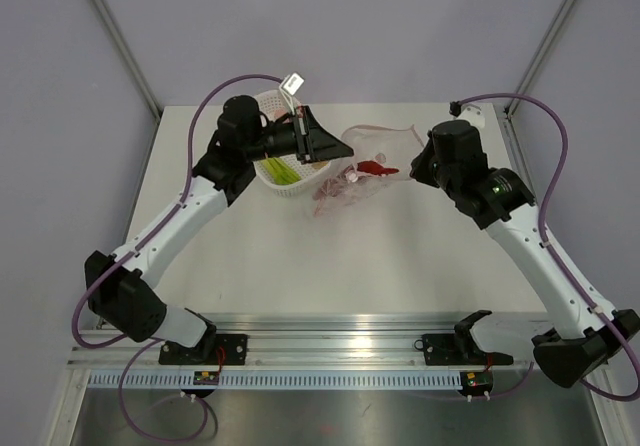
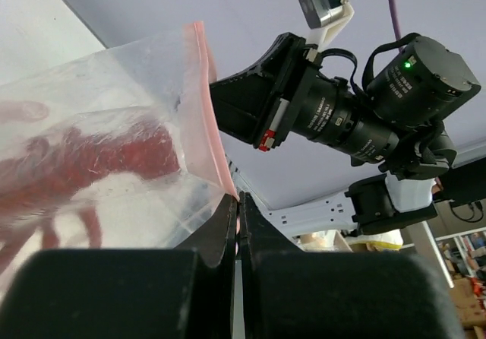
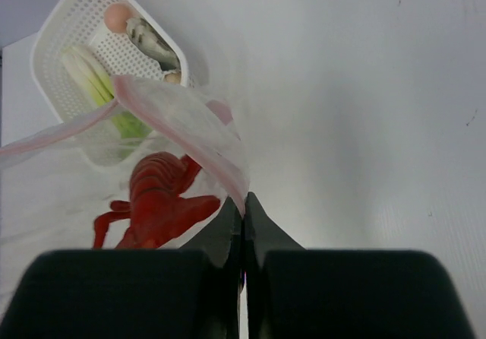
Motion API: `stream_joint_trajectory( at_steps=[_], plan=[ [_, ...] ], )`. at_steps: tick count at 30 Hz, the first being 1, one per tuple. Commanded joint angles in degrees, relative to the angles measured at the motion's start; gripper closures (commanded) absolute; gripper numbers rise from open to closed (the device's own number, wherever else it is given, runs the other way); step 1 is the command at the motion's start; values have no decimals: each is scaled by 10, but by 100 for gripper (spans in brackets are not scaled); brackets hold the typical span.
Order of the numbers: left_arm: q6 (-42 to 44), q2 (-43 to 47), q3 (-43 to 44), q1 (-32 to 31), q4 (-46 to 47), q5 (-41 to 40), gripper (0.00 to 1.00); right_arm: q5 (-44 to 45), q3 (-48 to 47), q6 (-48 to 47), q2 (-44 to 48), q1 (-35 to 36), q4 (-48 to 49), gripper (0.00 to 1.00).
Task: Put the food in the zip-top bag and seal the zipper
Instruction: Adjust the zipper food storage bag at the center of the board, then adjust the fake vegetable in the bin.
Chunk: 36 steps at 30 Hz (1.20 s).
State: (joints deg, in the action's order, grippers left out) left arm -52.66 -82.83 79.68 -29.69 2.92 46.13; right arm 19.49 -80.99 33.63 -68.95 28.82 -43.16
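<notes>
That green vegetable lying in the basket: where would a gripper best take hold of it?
The green vegetable lies long and slim inside the white basket, whose walls block the sides. It is probably best to come straight down from above and pinch across its narrow stalk, with the fingers set crosswise to its length.

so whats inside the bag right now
The red lobster lies inside the zip-top bag. The crinkled plastic blurs its far end, so smaller pieces there cannot be ruled out. The grey fish lies in the basket.
</notes>
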Motion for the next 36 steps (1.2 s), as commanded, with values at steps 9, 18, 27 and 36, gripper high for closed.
stream_joint_trajectory(
  at_steps=[9, 18, 27, 36],
  plan=[
    [113, 6, -110, -56, -121, 17, 51, -6, 183, 35, 86, -3, 63, 100],
    [232, 84, 13, -42, -268, -174, 12, 12, 150, 34, 140, -3, 36, 100],
    [280, 57, 49, -42, -339, -361, 14, 6, 97, 15, 140, -3, 24, 100],
    [276, -33, 91, 49, -389, -499, 20, -6, 81, 5, 135, -3, 25, 100]
  ],
)
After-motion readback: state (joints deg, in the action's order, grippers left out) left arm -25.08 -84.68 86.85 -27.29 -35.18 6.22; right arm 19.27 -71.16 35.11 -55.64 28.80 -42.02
